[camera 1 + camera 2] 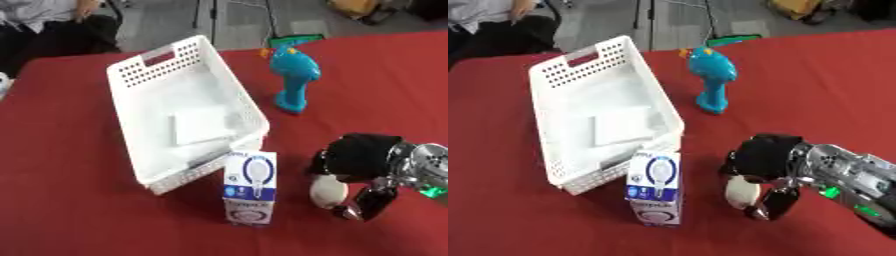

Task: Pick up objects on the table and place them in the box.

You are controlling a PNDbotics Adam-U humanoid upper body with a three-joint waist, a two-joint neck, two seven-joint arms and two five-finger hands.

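Observation:
A white perforated basket [127, 75] lies on the red table, with a flat white packet [201, 125] inside it. Upright at the basket's near corner stands a white and blue light-bulb carton [250, 188]. A blue toy drill [293, 80] stands behind and to the right of the basket. My right hand [767, 157] comes in from the right edge, palm down, its fingers curled round a small white rounded object [739, 193] at the table surface. My left hand shows in neither view.
The red tablecloth [70, 200] covers the whole table. A green and black tool [297, 39] lies at the far edge behind the toy. A seated person shows at the top left, away from the objects.

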